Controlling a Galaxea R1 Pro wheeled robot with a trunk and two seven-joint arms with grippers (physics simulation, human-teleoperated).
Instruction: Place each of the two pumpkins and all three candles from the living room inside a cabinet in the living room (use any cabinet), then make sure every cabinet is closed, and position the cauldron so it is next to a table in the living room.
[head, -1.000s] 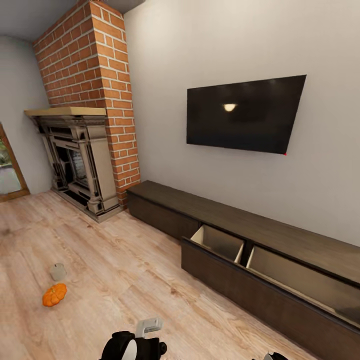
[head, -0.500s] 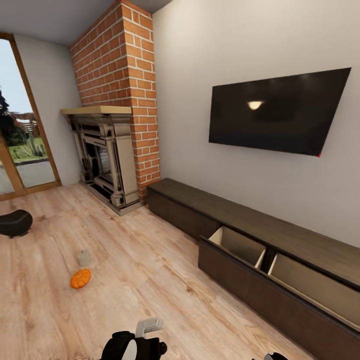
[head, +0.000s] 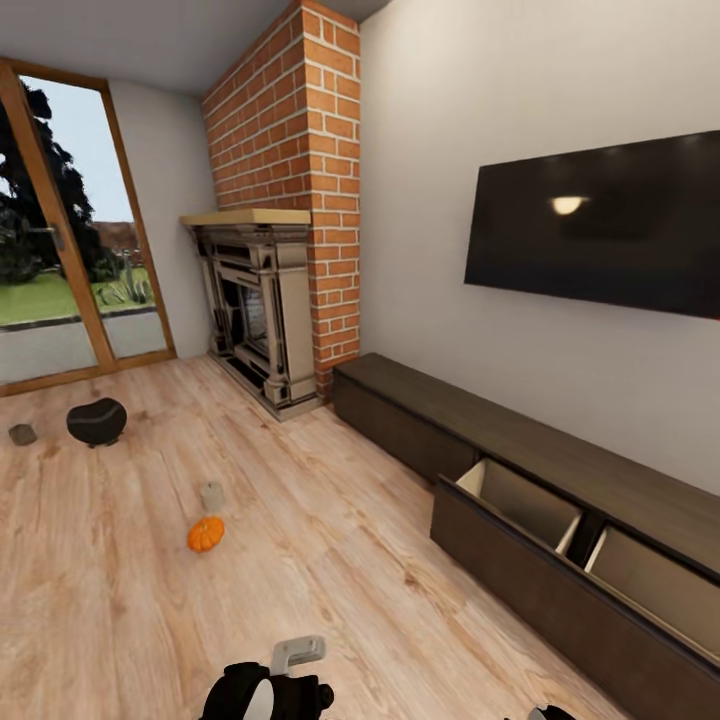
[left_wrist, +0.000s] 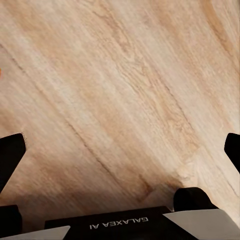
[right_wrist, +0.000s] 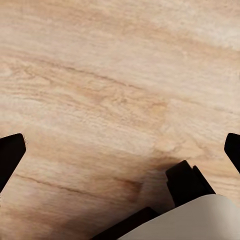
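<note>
One more candle (head: 22, 434) appears beside the cauldron (head: 96, 421).

The left arm (head: 262, 690) is glossy black and rounded with a white panel and a pale grey bracket on top. The left gripper (left_wrist: 120, 150) has black fingers and a black housing printed "GALAXEA AI". The right gripper (right_wrist: 120, 150) has black fingers and a cream-white shell.

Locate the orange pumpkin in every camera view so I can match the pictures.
Head view: the pumpkin lies on the floor at lower left, just nearer than a candle.
Left wrist view: an orange sliver at the picture's edge, possibly the pumpkin; cannot tell.
Right wrist view: bare floor planks.
Shared landmark: the light wood plank floor.
</note>
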